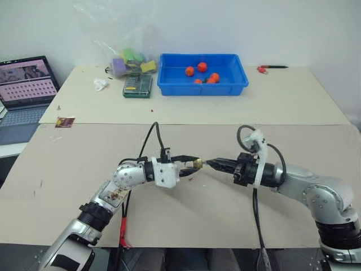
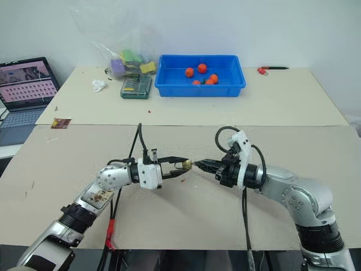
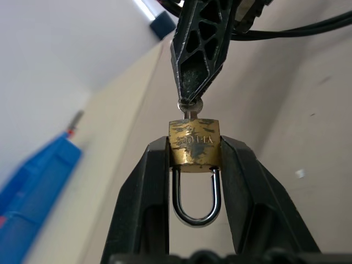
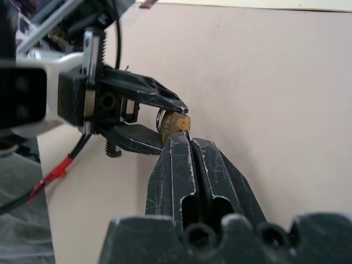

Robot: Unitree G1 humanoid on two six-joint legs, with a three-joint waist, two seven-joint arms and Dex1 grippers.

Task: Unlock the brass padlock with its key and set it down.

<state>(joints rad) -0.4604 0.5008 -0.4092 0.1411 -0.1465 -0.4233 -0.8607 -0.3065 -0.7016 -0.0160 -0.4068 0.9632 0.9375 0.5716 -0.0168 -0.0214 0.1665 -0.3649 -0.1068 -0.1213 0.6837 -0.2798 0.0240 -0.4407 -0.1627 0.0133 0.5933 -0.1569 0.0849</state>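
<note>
Above the table (image 1: 186, 214), brass padlock (image 3: 194, 142) shackle points toward left hand (image 3: 193, 165).

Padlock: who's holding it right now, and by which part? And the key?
Left gripper clamps the brass padlock by its body sides. Right gripper pinches the key head.

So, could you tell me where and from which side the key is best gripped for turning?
By its bow, coming end-on from opposite the shackle: the key juts straight from the brass padlock base, which the left gripper clamps, and the right gripper pinches it there.
</note>
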